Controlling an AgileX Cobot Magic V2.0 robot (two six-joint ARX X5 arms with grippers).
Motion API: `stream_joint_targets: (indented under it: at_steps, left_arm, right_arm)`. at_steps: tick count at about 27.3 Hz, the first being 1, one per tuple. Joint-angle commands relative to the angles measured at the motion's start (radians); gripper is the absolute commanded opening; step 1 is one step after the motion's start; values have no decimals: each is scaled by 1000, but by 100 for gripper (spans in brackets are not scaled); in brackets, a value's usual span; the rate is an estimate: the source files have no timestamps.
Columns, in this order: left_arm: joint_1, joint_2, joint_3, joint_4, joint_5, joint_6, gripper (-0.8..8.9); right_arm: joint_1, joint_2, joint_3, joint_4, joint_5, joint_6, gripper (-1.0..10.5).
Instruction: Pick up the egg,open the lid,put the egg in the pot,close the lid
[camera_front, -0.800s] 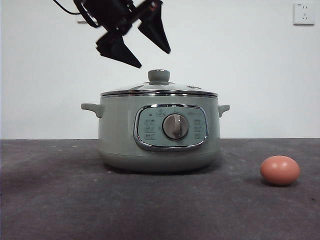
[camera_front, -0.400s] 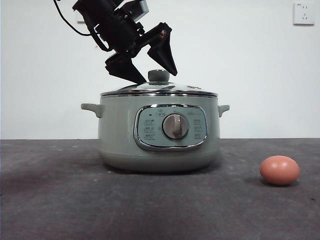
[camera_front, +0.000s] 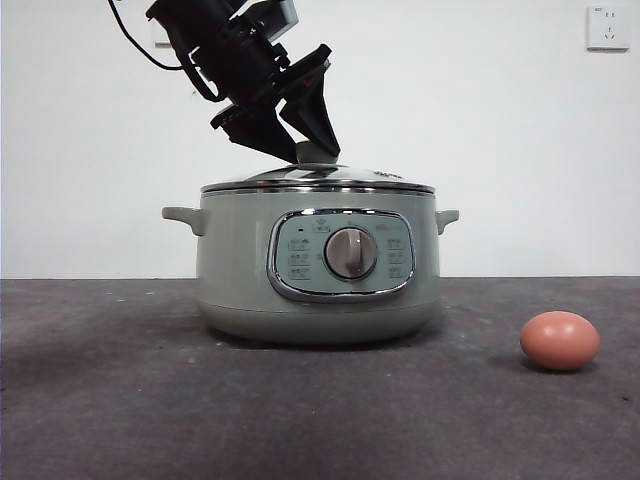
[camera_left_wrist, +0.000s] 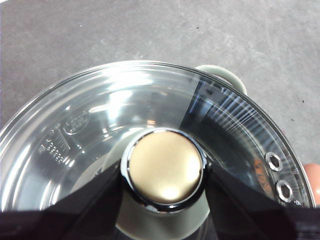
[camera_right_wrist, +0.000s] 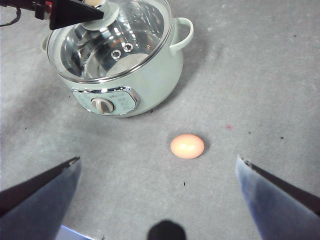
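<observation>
The sage-green pot stands mid-table with its glass lid on. My left gripper comes down from the upper left, and its black jaws are shut on the lid's knob, one pressing each side. The right wrist view also shows the left gripper at the lid. The reddish-brown egg lies on the table to the right of the pot, touching nothing. My right gripper hangs open high above the table, well short of the egg.
Everything rests on a dark grey table in front of a white wall. A wall socket sits at the upper right. Both of the pot's handles stick out past the lid's rim.
The left gripper came down from above the pot onto the lid's knob, and its jaws closed from wide apart onto it. Pot, lid and egg have not moved.
</observation>
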Motion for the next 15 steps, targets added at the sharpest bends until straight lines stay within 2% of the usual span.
stream_joint_targets:
  at_steps: [1,7,15]
  left_arm:
    - [-4,17,-2,-2,8,-11,-8]
    - [-3,-6,-2,3,7,-19,-8]
    - [0,-124,-2,10,7,-19,-8]
  right_arm:
    - [1,7,3,0,0,2,536]
    - [1,22,3,1,0,2,536]
    - [1,76,3,5,0,-5,536]
